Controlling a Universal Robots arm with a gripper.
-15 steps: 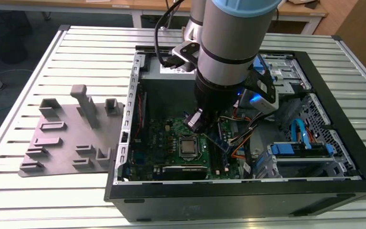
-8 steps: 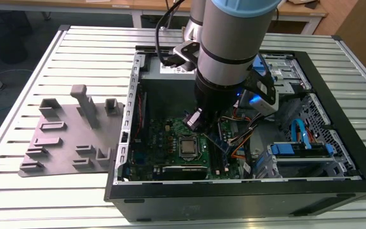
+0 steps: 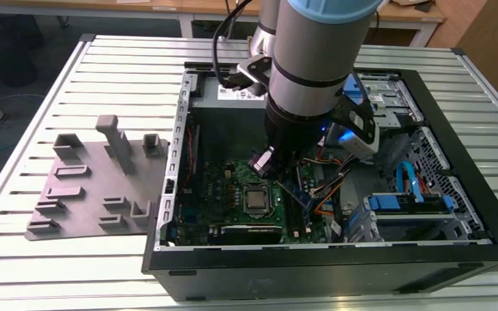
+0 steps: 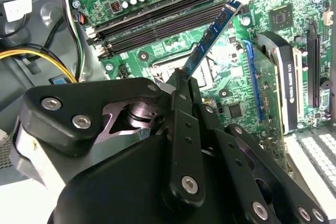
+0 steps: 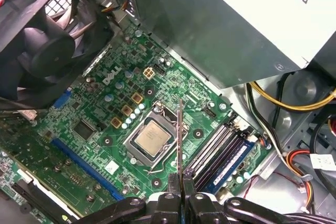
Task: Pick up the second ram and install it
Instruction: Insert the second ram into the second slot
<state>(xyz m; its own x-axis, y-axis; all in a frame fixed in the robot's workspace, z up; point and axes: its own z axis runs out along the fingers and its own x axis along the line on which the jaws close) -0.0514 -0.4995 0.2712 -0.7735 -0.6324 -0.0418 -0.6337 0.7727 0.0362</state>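
The gripper (image 4: 184, 78) was pinching the memory stick (image 4: 212, 35) by one end, in the air over the green board (image 4: 157, 52) and seemingly askew to the black slots (image 4: 157, 22), so it might well miss and jam.

The arm (image 3: 314, 58) is silver-grey with a blue cap (image 3: 331, 10) and black cable (image 3: 216, 52); the black gripper (image 4: 185, 81) has silver screws (image 4: 51, 103).
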